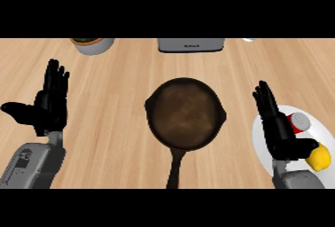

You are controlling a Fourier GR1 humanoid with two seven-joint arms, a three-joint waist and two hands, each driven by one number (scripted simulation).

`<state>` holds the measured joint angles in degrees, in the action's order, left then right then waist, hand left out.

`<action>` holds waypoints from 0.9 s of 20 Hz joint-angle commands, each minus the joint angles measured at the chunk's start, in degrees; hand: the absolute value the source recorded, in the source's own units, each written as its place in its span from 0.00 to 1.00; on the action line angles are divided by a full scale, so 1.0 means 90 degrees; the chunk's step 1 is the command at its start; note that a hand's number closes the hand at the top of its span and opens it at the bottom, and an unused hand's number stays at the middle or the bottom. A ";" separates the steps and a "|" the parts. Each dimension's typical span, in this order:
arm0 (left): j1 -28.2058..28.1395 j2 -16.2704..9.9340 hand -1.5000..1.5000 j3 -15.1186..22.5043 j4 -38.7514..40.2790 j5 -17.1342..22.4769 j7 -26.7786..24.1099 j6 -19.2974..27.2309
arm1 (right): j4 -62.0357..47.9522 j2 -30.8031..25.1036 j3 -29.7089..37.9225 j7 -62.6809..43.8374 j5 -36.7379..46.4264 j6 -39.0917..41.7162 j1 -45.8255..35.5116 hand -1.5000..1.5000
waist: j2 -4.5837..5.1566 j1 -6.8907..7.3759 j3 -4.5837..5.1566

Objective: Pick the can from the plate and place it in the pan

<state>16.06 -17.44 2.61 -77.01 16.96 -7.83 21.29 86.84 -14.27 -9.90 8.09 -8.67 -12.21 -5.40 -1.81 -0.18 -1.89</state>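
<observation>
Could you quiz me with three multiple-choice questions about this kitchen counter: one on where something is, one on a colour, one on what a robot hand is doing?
1. Where is the can?
A. in the pan
B. on the plate
C. on the bare counter

2. What colour is the plate?
A. white
B. green
C. black

3. How is the left robot hand?
A. shut on the can
B. open, holding nothing
C. gripping the pan handle

Answers: 1 B, the can stands on the plate at the right, beside the right robot hand. 2 A, its rim shows white. 3 B, its fingers are straight, away from the pan.
</observation>
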 commanded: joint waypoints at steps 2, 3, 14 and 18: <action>-0.0204 -0.0492 0.50 0.0212 0.0189 -0.0418 0.0483 -0.0036 | 0.0325 -0.0485 0.0135 0.0038 -0.0919 0.1539 -0.0598 0.00 | 0.0199 0.0098 0.0191; -0.0336 -0.0713 0.50 0.0238 0.0486 -0.0497 0.0570 -0.0187 | 0.0404 -0.0727 -0.0054 0.0303 -0.1070 0.2213 -0.0517 0.00 | 0.0230 0.0096 0.0179; -0.1019 -0.1428 0.50 0.0464 0.0817 -0.0632 0.1620 -0.0715 | -0.1394 -0.1696 0.2392 0.2216 -0.2536 0.3730 -0.0437 0.00 | 0.0253 0.0080 0.0169; -0.0666 -0.1492 0.50 0.0463 0.0839 -0.0793 0.1972 -0.0648 | -0.2200 -0.2795 0.2554 0.3108 -0.2094 0.5397 -0.0449 0.00 | 0.0241 0.0049 0.0187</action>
<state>8.51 -29.69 6.83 -69.63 10.47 7.11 16.04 73.78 -32.81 9.73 28.90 -27.19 24.76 -9.29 0.35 0.07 -0.30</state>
